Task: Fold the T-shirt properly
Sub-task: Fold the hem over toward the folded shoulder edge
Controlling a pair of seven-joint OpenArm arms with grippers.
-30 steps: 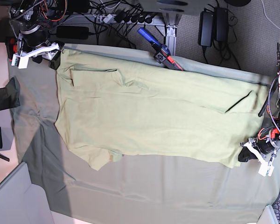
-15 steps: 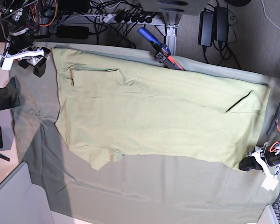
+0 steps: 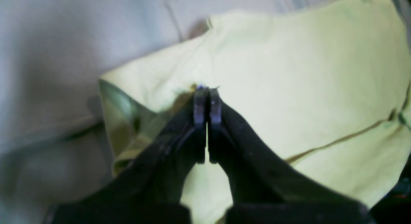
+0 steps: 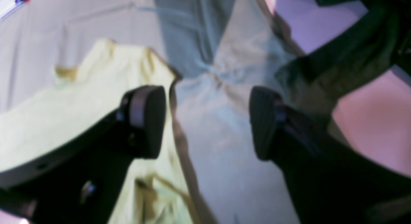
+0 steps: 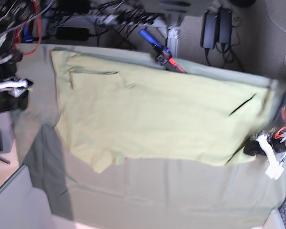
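Pale yellow-green cotton T-shirt [image 5: 152, 114] spread flat on grey-green table cloth [image 5: 171, 195]. Left gripper [image 3: 207, 89] pinched closed above hem corner, apparently empty. Right gripper [image 4: 207, 121] wide apart, empty, beside sleeve edge. Advice: regrasp both corners evenly before folding.

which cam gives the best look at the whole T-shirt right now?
Base view. The T-shirt shows whole there, spread flat on the table cloth, though slightly blurred. The left wrist view shows only one corner region under the shut left end effector. The right wrist view shows one blurry edge beside the open right end effector.
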